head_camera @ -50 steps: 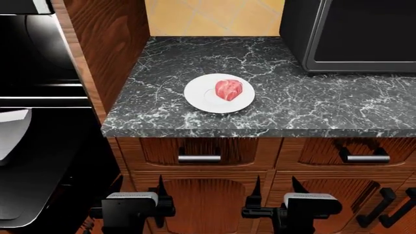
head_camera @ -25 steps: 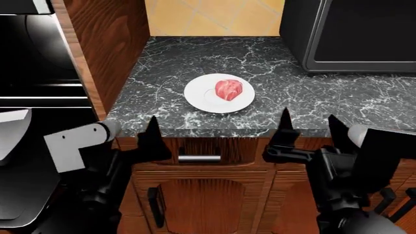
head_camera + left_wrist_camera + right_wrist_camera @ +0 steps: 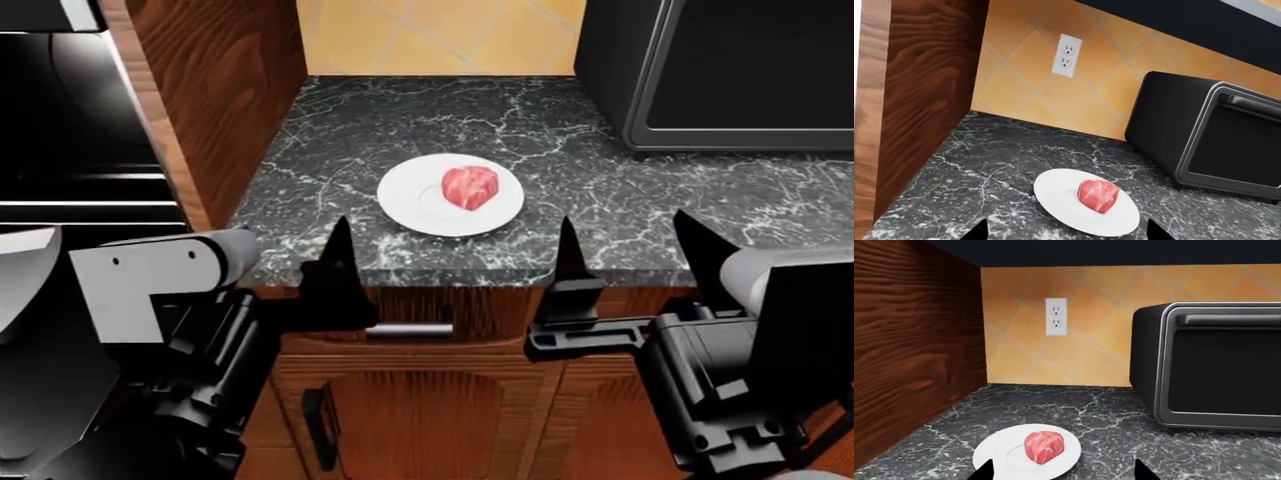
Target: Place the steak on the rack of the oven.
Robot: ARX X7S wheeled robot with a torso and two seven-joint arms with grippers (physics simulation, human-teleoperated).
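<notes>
nothing is done yet: the steak (image 3: 470,186) sits on a plate (image 3: 414,205) on the table (image 3: 694,200). my left hand (image 3: 1063,232) and right hand (image 3: 625,262) hover open, empty, short of it.

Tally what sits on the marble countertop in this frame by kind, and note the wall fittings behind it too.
Steak: 1, on the plate
White plate: 1
Black countertop appliance with a glass door: 1
White wall outlet: 1, on the tiled backsplash
Total: 4
</notes>
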